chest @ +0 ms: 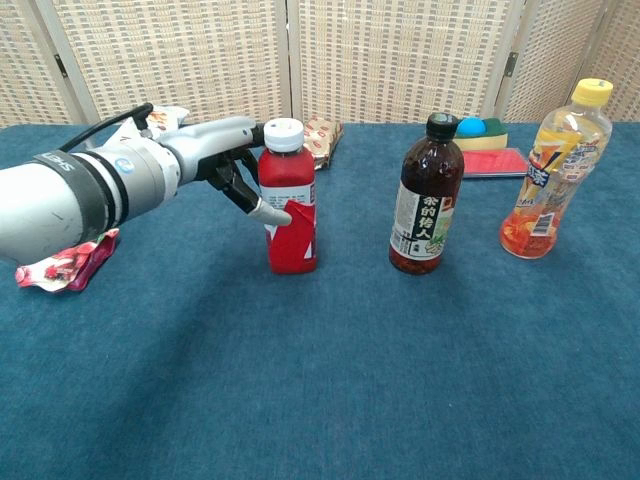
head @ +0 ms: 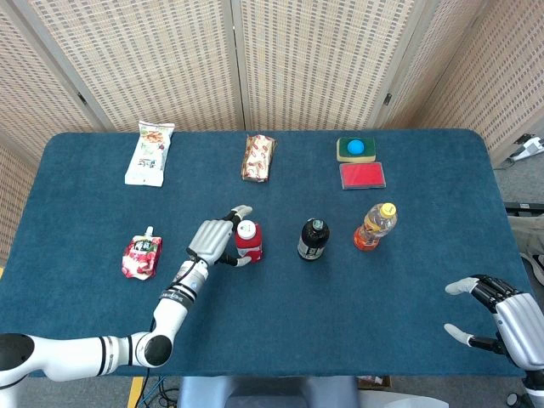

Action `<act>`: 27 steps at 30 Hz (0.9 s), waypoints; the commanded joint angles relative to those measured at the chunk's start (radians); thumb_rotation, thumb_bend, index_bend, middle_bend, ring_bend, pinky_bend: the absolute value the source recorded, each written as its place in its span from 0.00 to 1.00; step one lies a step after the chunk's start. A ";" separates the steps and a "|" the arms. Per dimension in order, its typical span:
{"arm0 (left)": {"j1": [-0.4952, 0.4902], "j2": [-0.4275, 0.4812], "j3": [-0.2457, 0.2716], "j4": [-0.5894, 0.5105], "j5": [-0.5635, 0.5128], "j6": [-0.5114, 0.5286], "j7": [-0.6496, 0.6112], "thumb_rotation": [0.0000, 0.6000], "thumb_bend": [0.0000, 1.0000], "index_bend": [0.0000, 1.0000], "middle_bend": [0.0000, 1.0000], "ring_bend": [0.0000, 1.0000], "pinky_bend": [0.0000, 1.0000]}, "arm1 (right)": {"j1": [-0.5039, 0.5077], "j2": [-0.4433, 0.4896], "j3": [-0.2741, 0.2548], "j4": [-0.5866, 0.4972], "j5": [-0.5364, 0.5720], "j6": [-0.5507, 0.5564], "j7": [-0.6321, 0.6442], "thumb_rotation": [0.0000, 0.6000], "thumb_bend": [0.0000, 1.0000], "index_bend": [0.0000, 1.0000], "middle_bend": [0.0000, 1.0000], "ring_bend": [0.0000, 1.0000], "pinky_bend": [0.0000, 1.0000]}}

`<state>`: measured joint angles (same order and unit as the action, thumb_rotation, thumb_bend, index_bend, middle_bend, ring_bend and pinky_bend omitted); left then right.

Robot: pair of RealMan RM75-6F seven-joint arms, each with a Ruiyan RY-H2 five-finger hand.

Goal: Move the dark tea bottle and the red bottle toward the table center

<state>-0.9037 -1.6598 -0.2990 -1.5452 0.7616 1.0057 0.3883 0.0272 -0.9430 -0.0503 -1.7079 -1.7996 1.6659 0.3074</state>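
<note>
The left hand (chest: 235, 160) has its fingers loosely spread beside the red bottle (chest: 289, 196), touching it at most. That bottle stands upright near table centre, the tea bottle (chest: 427, 196) at its 3 o'clock. Both look about placed. The right hand (head: 497, 316) hangs open, empty.

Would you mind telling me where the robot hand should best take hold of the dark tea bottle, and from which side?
Grip the dark tea bottle around its straight labelled body, below the narrowing neck, coming in level from the side. It stands upright, with open cloth between it and the orange drink bottle, so the right hand likely has room there.
</note>
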 commanded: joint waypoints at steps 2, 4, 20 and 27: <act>0.019 0.028 0.013 -0.036 -0.001 0.021 0.008 1.00 0.14 0.09 0.08 0.28 0.35 | 0.000 -0.001 0.000 0.000 0.000 -0.002 -0.004 1.00 0.00 0.42 0.45 0.34 0.44; 0.034 0.046 0.022 -0.061 0.007 0.038 0.008 1.00 0.14 0.09 0.08 0.28 0.35 | 0.000 -0.001 0.001 0.000 0.004 -0.002 -0.007 1.00 0.00 0.42 0.45 0.34 0.44; 0.236 0.261 0.183 -0.235 0.230 0.204 -0.048 1.00 0.14 0.10 0.08 0.27 0.35 | 0.008 0.002 0.012 -0.010 0.069 -0.059 -0.051 1.00 0.00 0.42 0.45 0.34 0.44; 0.357 0.345 0.272 -0.232 0.425 0.301 -0.159 1.00 0.14 0.11 0.08 0.26 0.34 | 0.023 0.007 0.017 -0.024 0.120 -0.121 -0.091 1.00 0.00 0.42 0.45 0.34 0.44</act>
<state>-0.5965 -1.3502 -0.0676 -1.7775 1.1197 1.2622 0.2744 0.0466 -0.9369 -0.0343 -1.7288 -1.6853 1.5517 0.2225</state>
